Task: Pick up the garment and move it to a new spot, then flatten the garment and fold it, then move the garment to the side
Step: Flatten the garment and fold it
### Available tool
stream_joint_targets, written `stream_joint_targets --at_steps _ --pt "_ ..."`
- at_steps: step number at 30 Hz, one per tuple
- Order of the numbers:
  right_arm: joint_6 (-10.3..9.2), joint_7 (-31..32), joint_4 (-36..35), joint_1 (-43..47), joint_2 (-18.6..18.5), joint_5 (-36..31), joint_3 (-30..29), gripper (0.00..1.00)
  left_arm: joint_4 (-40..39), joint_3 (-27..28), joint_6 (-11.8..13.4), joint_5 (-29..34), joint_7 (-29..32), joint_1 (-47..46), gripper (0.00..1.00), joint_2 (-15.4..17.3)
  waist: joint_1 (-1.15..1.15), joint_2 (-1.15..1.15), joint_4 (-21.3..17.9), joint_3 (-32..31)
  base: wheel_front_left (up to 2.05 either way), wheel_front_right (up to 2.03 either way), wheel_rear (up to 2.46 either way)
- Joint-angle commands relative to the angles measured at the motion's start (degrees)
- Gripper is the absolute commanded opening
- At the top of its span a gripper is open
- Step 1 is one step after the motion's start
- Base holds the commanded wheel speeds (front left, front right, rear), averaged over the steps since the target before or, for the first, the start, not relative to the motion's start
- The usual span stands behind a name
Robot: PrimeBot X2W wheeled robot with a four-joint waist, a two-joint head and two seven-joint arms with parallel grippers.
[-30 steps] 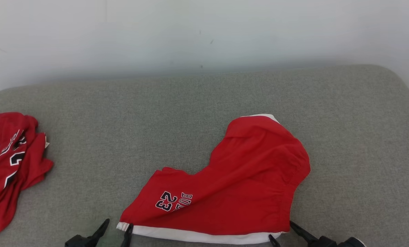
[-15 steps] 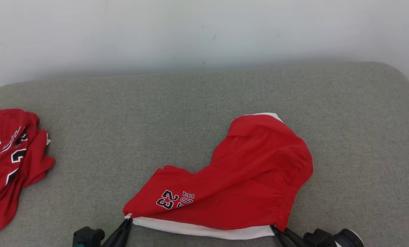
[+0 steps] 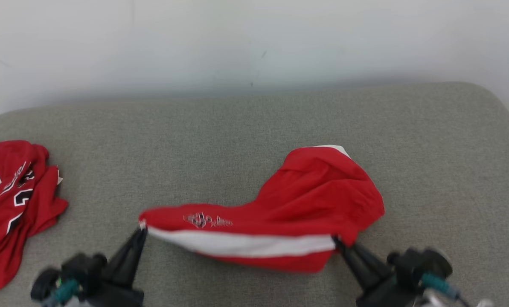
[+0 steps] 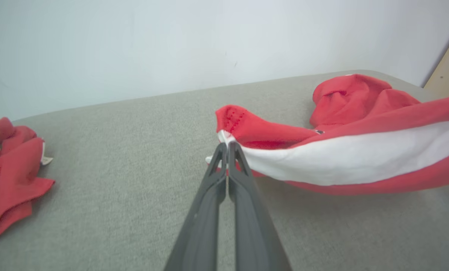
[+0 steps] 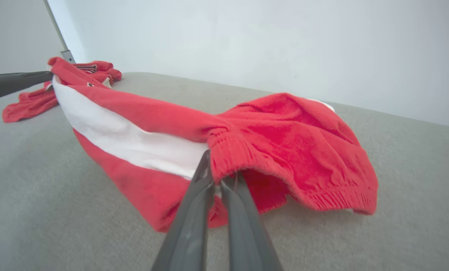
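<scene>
The garment (image 3: 305, 204) is a pair of red shorts with a white side stripe and a printed number, lying on the grey cushion. Its near edge is lifted and stretched between both grippers. My left gripper (image 3: 141, 228) is shut on the left corner of that edge; in the left wrist view its fingers (image 4: 228, 150) pinch the white hem of the garment (image 4: 344, 158). On the right, my right gripper (image 3: 337, 241) is shut on the waistband corner, and the right wrist view has the fingertips (image 5: 215, 177) clamped under the ribbed band of the garment (image 5: 284, 139). The far part still rests on the cushion.
A second red jersey (image 3: 11, 204) lies crumpled at the cushion's left edge, also in the left wrist view (image 4: 9, 165). The grey cushion (image 3: 237, 140) ends at a white wall behind, with its rounded corner at the far right.
Both grippers have shut on the garment's near corners and lifted that edge up and away from me. The white stripe now hangs taut between them.
</scene>
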Motion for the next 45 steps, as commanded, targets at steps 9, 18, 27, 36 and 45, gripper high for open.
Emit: stream_joint_targets --at_steps 9,18,27,36,45 --pt "0.01 5.0 -4.3 -19.2 -2.1 7.7 -1.5 0.00 -5.1 -5.3 0.1 -3.6 4.9 -23.7 0.00 5.8 0.00 0.00 -0.8 8.3 0.00 0.00 0.00" --pt "0.01 12.4 -0.9 -48.3 -1.7 15.7 0.2 0.00 1.1 -10.2 0.1 -9.6 9.2 -55.4 0.00 8.3 0.00 0.00 -1.7 21.1 0.00 0.00 0.00" --pt "0.01 17.3 8.3 -75.1 0.3 23.6 2.4 0.00 12.8 -12.6 0.1 -11.3 8.5 -80.9 0.00 7.4 0.00 0.00 -3.1 30.3 0.00 0.00 0.00" --pt "0.01 16.7 16.8 -90.6 -1.0 25.3 8.0 0.00 21.8 -16.0 0.1 -11.2 4.6 -94.3 0.00 5.3 0.00 0.00 -2.5 34.2 0.00 0.00 0.00" --pt "0.01 13.7 21.6 -92.2 -1.9 28.8 13.1 0.00 24.2 -20.8 0.1 -14.4 1.7 -94.5 0.00 5.1 0.00 0.00 -1.7 34.8 0.00 0.00 0.00"
